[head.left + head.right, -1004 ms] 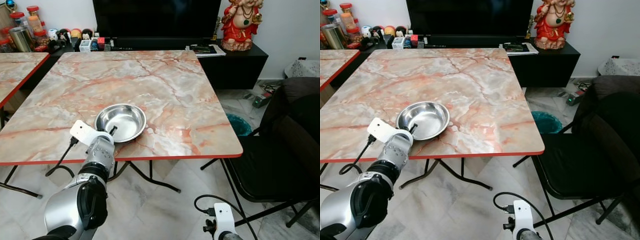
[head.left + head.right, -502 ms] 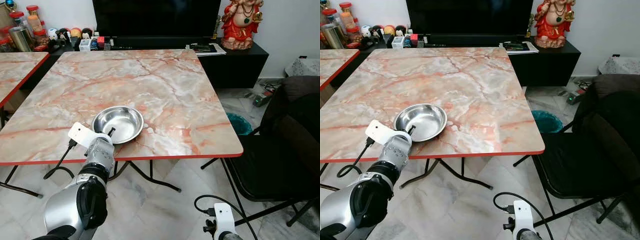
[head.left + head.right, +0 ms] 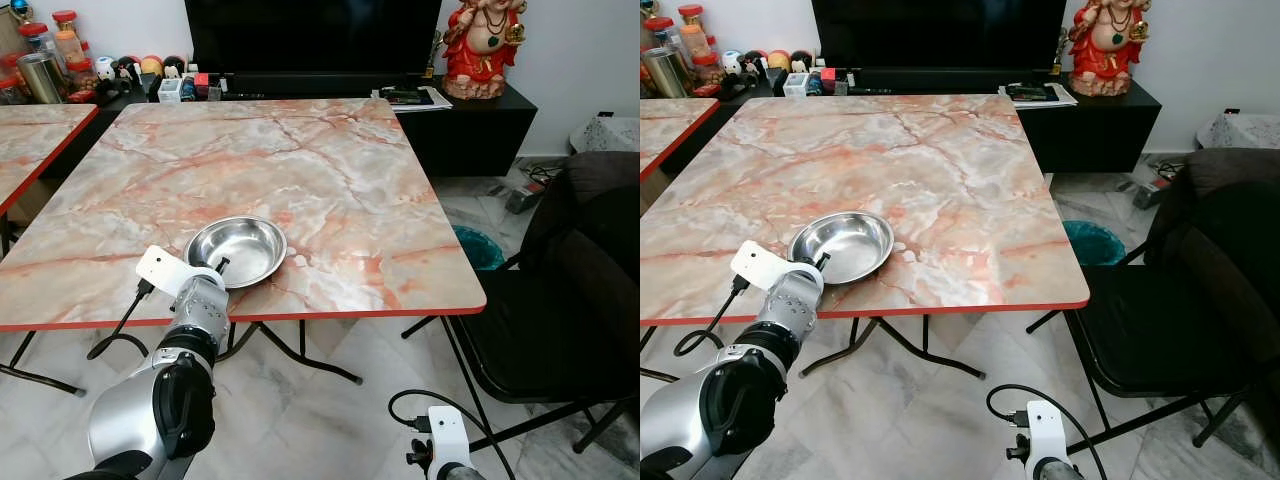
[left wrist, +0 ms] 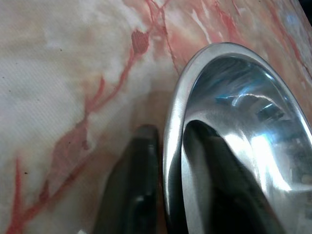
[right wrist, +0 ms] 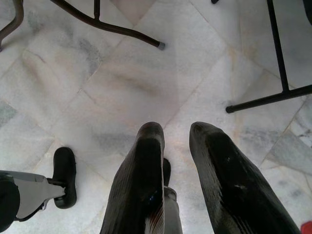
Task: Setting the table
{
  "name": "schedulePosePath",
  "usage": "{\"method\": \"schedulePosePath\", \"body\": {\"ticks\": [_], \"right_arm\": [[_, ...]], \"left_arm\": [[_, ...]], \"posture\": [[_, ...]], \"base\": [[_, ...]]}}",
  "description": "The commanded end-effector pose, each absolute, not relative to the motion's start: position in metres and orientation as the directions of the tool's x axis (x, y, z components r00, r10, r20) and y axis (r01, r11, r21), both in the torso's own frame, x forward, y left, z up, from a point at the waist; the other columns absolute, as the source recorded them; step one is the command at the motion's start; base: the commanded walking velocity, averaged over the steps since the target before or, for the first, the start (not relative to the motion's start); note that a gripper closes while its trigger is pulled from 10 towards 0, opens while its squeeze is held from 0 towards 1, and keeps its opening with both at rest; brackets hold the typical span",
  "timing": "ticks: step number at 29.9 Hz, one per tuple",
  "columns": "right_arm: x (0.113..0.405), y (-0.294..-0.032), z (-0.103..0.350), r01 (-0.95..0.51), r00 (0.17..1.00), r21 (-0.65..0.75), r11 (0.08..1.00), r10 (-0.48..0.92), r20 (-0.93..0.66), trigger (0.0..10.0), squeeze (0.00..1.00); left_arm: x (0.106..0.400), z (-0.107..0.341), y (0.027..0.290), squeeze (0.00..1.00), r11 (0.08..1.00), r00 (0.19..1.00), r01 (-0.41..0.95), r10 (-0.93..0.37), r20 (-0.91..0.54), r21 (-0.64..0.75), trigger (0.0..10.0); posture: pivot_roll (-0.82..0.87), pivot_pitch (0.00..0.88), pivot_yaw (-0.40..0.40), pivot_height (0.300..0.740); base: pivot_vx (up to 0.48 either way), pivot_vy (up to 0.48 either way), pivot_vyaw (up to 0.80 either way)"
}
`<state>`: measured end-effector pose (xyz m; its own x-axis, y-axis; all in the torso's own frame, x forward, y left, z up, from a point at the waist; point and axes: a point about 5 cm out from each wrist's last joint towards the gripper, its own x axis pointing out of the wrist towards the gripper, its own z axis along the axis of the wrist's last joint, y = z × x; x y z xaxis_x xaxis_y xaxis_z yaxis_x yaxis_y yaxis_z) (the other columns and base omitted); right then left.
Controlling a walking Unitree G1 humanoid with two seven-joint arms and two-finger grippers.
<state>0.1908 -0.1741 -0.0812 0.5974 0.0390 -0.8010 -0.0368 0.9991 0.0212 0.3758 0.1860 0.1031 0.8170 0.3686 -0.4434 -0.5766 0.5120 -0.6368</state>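
Left hand (image 3: 220,266) pinches the near rim of the steel bowl (image 3: 238,250), which sits empty near the desk (image 3: 330,170) front edge. From the left wrist, one finger (image 4: 131,190) lies outside the rim and one inside. From the right wrist, the right hand (image 5: 178,170) hangs slightly spread above the floor (image 5: 122,83), chair legs (image 5: 273,63) ahead.

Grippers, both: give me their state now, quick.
Left gripper: shut on the steel bowl rim, on the table.
Right gripper: open, empty, hanging above the floor.

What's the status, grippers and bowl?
Left gripper fingers pinch steel bowl rim near table edge. Right gripper idle, open, over floor. Nothing nearby.
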Motion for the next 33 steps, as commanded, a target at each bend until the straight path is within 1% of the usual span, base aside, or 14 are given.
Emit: {"method": "schedulePosePath", "body": {"ticks": [1, 5, 10, 11, 13, 15, 19, 25, 28, 30, 33], "right_arm": [[0.193, -0.175, -0.08, -0.039, 0.604, 0.016, 0.999, 0.037, -0.796, 10.0, 0.0], [0.193, -0.175, -0.08, -0.04, 0.604, 0.016, 0.999, 0.037, -0.796, 10.0, 0.0], [0.194, -0.174, -0.08, -0.043, 0.606, 0.018, 0.999, 0.04, -0.795, 10.0, 0.0], [0.194, -0.174, -0.08, -0.043, 0.606, 0.018, 0.999, 0.041, -0.795, 10.0, 0.0], [0.194, -0.174, -0.08, -0.044, 0.606, 0.019, 0.999, 0.041, -0.795, 10.0, 0.0], [0.196, -0.173, -0.079, -0.049, 0.607, 0.019, 0.999, 0.044, -0.793, 10.0, 0.0], [0.197, -0.173, -0.078, -0.05, 0.609, 0.018, 0.999, 0.045, -0.792, 10.0, 0.0], [0.199, -0.172, -0.077, -0.052, 0.612, 0.018, 0.998, 0.046, -0.789, 10.0, 0.0], [0.199, -0.172, -0.077, -0.056, 0.612, 0.017, 0.998, 0.047, -0.789, 10.0, 0.0], [0.199, -0.172, -0.077, -0.057, 0.612, 0.017, 0.998, 0.048, -0.79, 10.0, 0.0], [0.199, -0.172, -0.077, -0.057, 0.612, 0.017, 0.998, 0.048, -0.79, 10.0, 0.0]], "left_arm": [[0.377, 0.107, 0.187, 1.0, 0.494, 0.809, -0.587, 0.38, -0.448, -0.641, 10.0], [0.378, 0.107, 0.187, 1.0, 0.494, 0.809, -0.587, 0.38, -0.448, -0.642, 10.0], [0.379, 0.112, 0.193, 1.0, 0.526, 0.813, -0.581, 0.407, -0.417, -0.621, 10.0], [0.378, 0.113, 0.196, 0.0, 0.528, 0.81, -0.585, 0.418, -0.41, -0.616, 10.0], [0.378, 0.114, 0.199, 0.0, 0.526, 0.807, -0.588, 0.431, -0.403, -0.614, 10.0], [0.38, 0.122, 0.205, 0.0, 0.524, 0.825, -0.558, 0.44, -0.356, -0.644, 10.0], [0.38, 0.124, 0.208, 0.0, 0.521, 0.828, -0.551, 0.437, -0.351, -0.652, 10.0], [0.375, 0.128, 0.222, 0.0, 0.519, 0.823, -0.546, 0.48, -0.304, -0.658, 10.0], [0.364, 0.135, 0.241, 0.0, 0.603, 0.818, -0.538, 0.541, -0.193, -0.589, 10.0], [0.36, 0.137, 0.247, 0.0, 0.639, 0.817, -0.535, 0.557, -0.148, -0.552, 10.0], [0.36, 0.138, 0.247, 0.0, 0.639, 0.818, -0.535, 0.556, -0.148, -0.552, 10.0]], "posture": [[-0.02, 0.0, -0.013, 0.74], [-0.02, 0.0, -0.013, 0.74], [-0.02, 0.0, -0.016, 0.74], [-0.01, 0.0, -0.016, 0.74], [-0.01, 0.0, -0.018, 0.74], [-0.01, 0.0, -0.022, 0.74], [0.0, 0.0, -0.022, 0.74], [0.0, 0.0, -0.02, 0.74], [0.01, 0.0, -0.02, 0.74], [0.01, 0.0, -0.02, 0.74], [0.01, 0.0, -0.02, 0.74]], "base": [[0.0, 0.0, 0.0], [0.0, 0.0, 0.0], [0.0, 0.0, 0.0], [0.0, 0.0, 0.0], [0.0, 0.0, 0.0], [0.0, 0.0, 0.0], [0.0, 0.0, 0.0], [0.0, 0.0, 0.0], [0.0, 0.0, 0.0], [0.0, 0.0, 0.0], [0.0, 0.0, 0.0]]}}
